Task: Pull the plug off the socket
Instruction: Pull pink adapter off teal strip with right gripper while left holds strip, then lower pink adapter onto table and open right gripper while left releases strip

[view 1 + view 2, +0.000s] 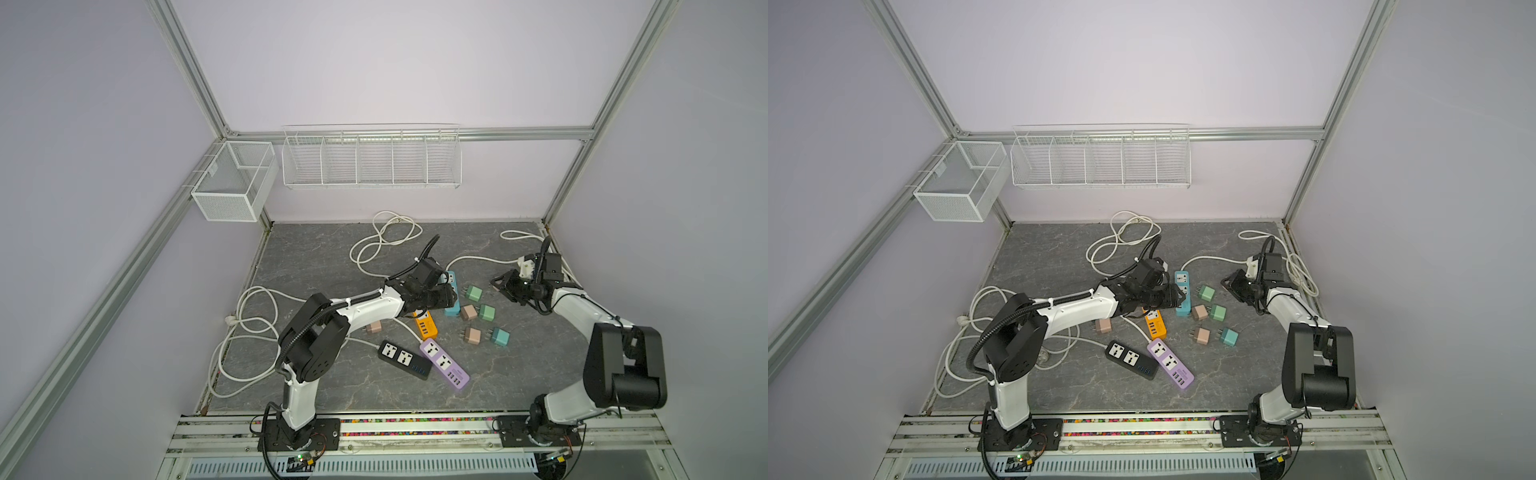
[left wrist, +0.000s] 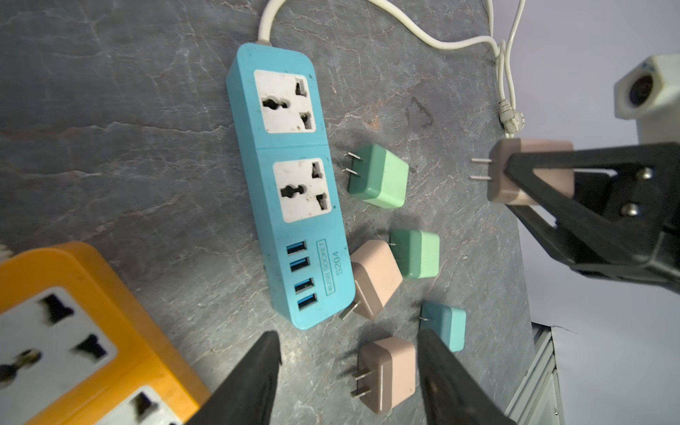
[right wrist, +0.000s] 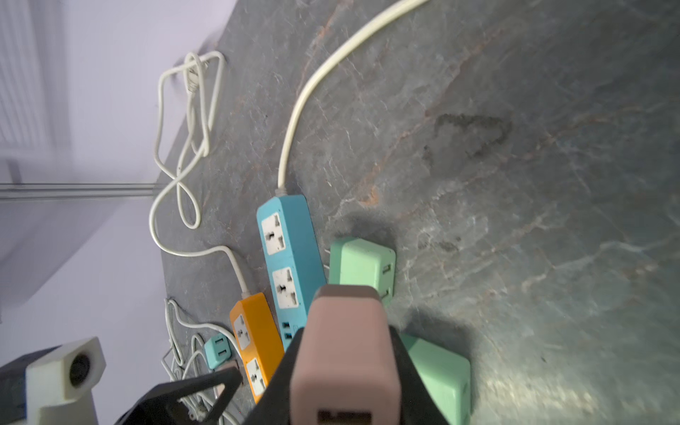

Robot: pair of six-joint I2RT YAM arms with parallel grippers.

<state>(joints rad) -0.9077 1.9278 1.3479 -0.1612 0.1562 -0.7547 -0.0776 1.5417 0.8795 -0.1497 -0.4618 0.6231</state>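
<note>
Fingers (image 2: 588, 156) of right gripper (image 3: 346, 331) are clamped on pink plug (image 2: 530, 176), gripping two opposite sides. Prongs are bare and point toward blue strip (image 2: 290, 184). Plug hangs in the air, out of every socket and well apart from the strip. Left gripper (image 2: 347, 333) fingers (image 2: 250, 382) stand wide with nothing pinched. They hover over table (image 2: 147, 147), near the USB end of blue strip, with orange strip (image 2: 73, 331) beside. Both blue outlets are empty, and so are the orange outlets that show in the right wrist view.

Judgement: the pull looks done, and the step in hand is likely set-down.
- Lower the plug onto bare table, not onto mint plug (image 2: 379, 176) or the other loose ones crowded beside blue strip.
- Keep it level so the prongs don't catch on anything.
- Part the jaws only once it rests on the table.
- Lift the left arm straight up so a finger doesn't drag a strip or its cord.

Writing: blue strip reads "4USB SOCKET" in a box with "S204" beside it, next to four blue USB ports. Print on purple strip (image 1: 444, 363) is too small to read.
</note>
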